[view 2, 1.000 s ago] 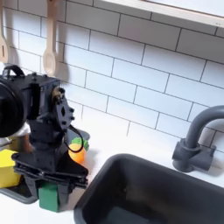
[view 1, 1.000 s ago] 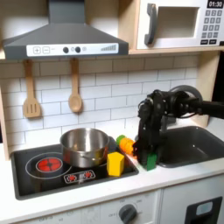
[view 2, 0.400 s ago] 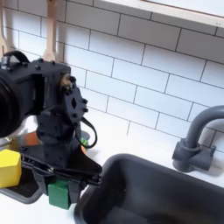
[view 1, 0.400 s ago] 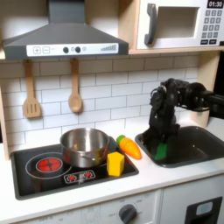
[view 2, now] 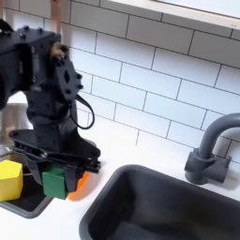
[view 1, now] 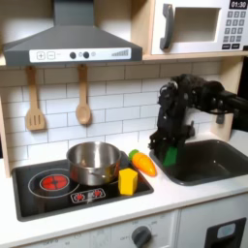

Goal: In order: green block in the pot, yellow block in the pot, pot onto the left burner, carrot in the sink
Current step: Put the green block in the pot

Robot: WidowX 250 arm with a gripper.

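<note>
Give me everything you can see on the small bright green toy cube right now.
The small bright green toy cube is a plain, smooth-faced block of what looks like plastic or painted wood. It hangs roughly upright, off the counter, clamped in the black gripper, whose fingers press its sides. In the first exterior view it sits above the left edge of the dark grey rectangular sink, right of the orange toy carrot. Its top is hidden by the gripper.
</note>
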